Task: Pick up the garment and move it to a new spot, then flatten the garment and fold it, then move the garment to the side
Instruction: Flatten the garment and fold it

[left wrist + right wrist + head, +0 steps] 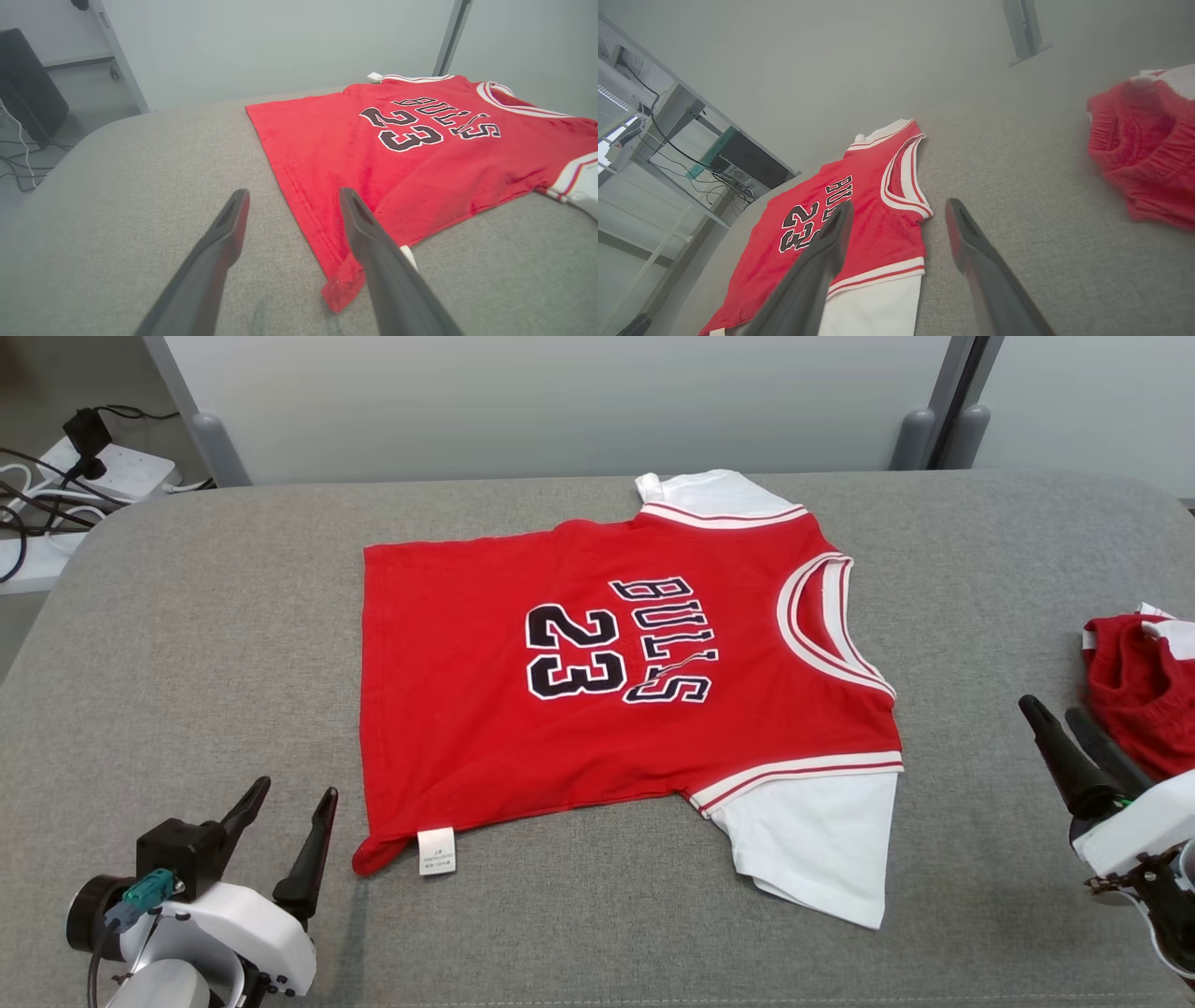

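jersey: red Bulls 23 jersey [448,709] lies spread flat on the grey table [187,616].
left gripper [295,791]: fingers apart, empty; hem corner [373,859] just beside its tips.
right gripper [1050,709]: fingers apart, empty; jersey well off.
step: flattening looks done, fold not yet begun.
next: probably pinch the hem edge.

the head view looks steeply down on the grey table [187,616] and the whole red shirt [467,709]. the left wrist view sits low, close by the hem; the right wrist view faces it low from the collar side. all 3 share the shirt.
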Tool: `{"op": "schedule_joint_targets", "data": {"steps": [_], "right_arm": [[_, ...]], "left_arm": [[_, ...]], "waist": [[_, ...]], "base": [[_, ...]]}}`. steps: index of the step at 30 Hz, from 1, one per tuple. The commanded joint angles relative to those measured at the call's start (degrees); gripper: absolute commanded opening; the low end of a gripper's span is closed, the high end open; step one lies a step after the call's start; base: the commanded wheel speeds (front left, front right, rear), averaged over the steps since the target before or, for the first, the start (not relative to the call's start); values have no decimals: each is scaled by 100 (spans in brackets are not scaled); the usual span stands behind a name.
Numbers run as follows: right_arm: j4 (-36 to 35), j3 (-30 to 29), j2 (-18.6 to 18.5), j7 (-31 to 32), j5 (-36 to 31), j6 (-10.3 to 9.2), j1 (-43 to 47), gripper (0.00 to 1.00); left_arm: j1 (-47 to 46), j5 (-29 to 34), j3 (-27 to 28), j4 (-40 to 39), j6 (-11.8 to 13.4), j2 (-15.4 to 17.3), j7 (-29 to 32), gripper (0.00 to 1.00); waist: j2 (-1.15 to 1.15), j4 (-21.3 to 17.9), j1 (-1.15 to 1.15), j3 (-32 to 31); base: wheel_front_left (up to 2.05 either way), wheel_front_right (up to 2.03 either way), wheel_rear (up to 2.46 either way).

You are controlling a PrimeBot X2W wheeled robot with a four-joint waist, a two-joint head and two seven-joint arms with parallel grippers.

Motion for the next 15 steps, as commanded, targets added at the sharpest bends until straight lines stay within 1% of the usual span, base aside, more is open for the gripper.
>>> {"op": "schedule_joint_targets", "data": {"steps": [1, 5, 8, 12, 15], "right_arm": [[54, -52, -73, -207, -294, 26, -94, 100], [360, -360, 263, -364, -1164, 26, -160, 100], [394, -1086, 609, -372, -2065, 26, -98, 100], [206, -2021, 1119, -373, -3288, 26, 264, 100], [41, -2509, 1463, -374, -4061, 26, 586, 100]], "left_arm": [[-45, 129, 346, -207, 69, 107, -34, 100], [142, 333, 754, -401, 68, -88, -34, 100], [275, 510, 1018, -554, 71, -232, -34, 100], [419, 742, 1361, -786, 147, -442, -34, 100], [543, 872, 1589, -927, 183, -606, -34, 100]], "waist": [[0, -1, 0, -17], [0, -5, 0, -71], [0, -19, 0, -112], [0, -9, 0, -198], [0, 3, 0, -275]], "base": [[0, 0, 0], [0, 0, 0], [0, 0, 0], [0, 0, 0], [0, 0, 0]]}}
